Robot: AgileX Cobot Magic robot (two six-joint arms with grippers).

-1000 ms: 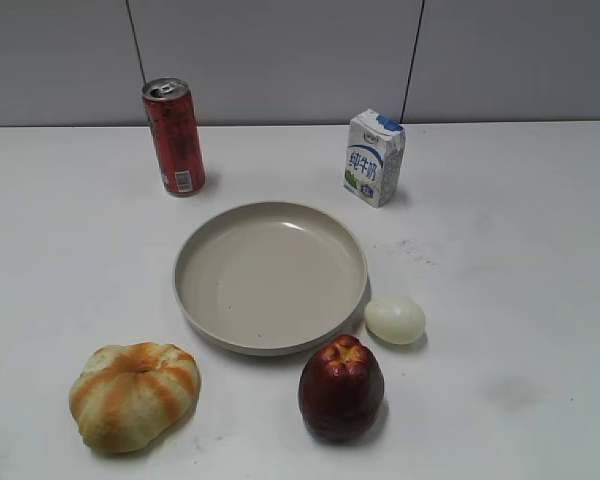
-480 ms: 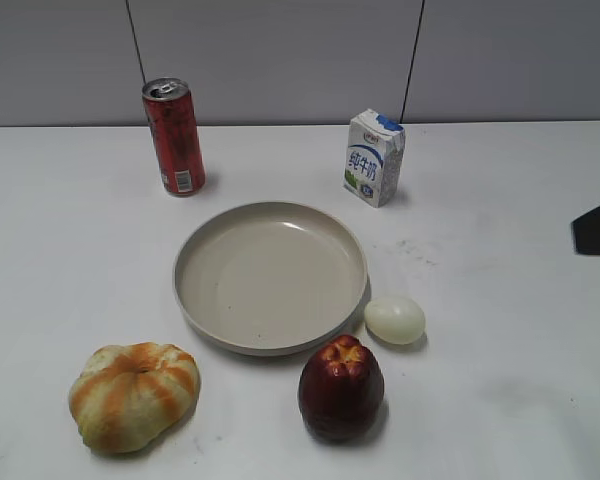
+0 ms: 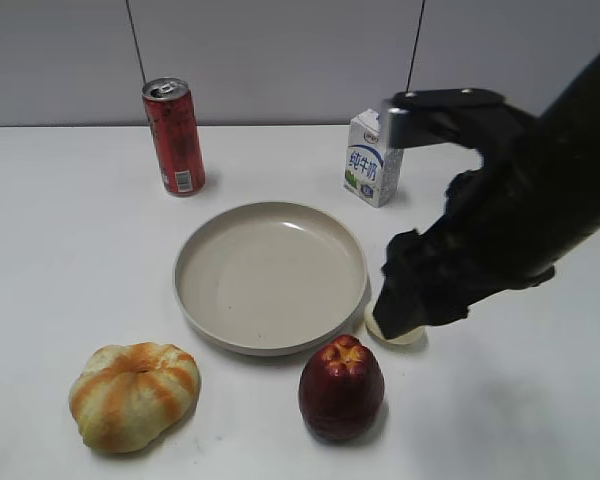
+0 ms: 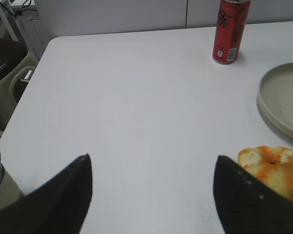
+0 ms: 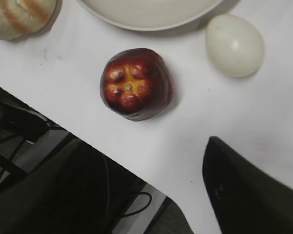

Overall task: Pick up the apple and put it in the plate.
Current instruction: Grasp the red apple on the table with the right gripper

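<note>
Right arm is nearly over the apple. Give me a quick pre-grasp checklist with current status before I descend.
1. Right gripper open: ok, fingers spread, nothing held.
2. Apple upright and free: ok, touching nothing.
3. Gripper centred over apple: not ok, apple lies ahead of the fingers.
4. Egg clearance: cannot tell; it sits close beside the apple.
5. Plate empty: ok.
6. Left gripper out of the way: ok, open near the pumpkin-shaped thing.

The white table carries plate, apple, egg (partly hidden), pumpkin, can, milk carton
</note>
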